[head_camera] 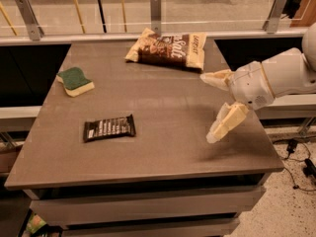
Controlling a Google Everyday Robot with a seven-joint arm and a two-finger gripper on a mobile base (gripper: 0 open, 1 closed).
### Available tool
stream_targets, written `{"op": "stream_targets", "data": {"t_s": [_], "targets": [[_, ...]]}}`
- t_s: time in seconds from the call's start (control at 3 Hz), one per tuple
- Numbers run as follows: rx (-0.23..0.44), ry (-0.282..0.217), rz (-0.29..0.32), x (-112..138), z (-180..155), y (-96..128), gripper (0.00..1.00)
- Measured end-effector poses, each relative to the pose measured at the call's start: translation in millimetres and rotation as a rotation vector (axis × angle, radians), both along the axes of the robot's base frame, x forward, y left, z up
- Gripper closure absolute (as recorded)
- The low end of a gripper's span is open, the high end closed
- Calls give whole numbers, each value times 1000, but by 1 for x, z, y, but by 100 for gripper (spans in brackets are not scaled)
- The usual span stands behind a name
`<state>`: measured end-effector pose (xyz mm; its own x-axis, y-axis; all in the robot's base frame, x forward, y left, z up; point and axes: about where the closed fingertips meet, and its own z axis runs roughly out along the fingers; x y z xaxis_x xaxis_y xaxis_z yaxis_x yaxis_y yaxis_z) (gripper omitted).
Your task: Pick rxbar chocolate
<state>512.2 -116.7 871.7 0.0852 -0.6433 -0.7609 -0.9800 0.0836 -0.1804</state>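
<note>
Gripper (206, 107): released, spread wide, nothing held; above the right part of the table, close to the right edge, roughly midway between the far and near right corners.
Fingers (226, 125): two, cream-coloured, pointing left toward the middle of the surface; one higher and farther back, one lower and nearer the front edge, angled downward, tip close to the tabletop.
Arm (276, 78): white, rounded, reaching in from the right side across the right edge.
Chocolate bar (109, 128): flat on the table, left of centre, nearer the front edge than the far edge; dark wrapper, white lettering up, long side roughly along the front edge; well apart from the gripper, untouched.
Sponge (75, 81): green on top, yellow below; near the left edge, toward the far left corner, apart from the bar.
Snack bag (168, 48): tan and brown, lying flat by the far edge, right of its middle, beyond the gripper.
Table (163, 98): grey-brown, square top, drawer-like fronts under the front edge.
Railing (156, 6): metal posts with glass panels, just behind the far edge.
Cables (301, 167): dark, on the speckled floor past the near right corner.
</note>
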Motion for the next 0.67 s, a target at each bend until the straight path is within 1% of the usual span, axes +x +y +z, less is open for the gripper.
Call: {"op": "stream_targets", "data": {"t_s": [0.33, 0.67], "targets": [[40, -5, 9, 10, 0, 6, 0], [111, -8, 7, 21, 0, 19, 0]]}}
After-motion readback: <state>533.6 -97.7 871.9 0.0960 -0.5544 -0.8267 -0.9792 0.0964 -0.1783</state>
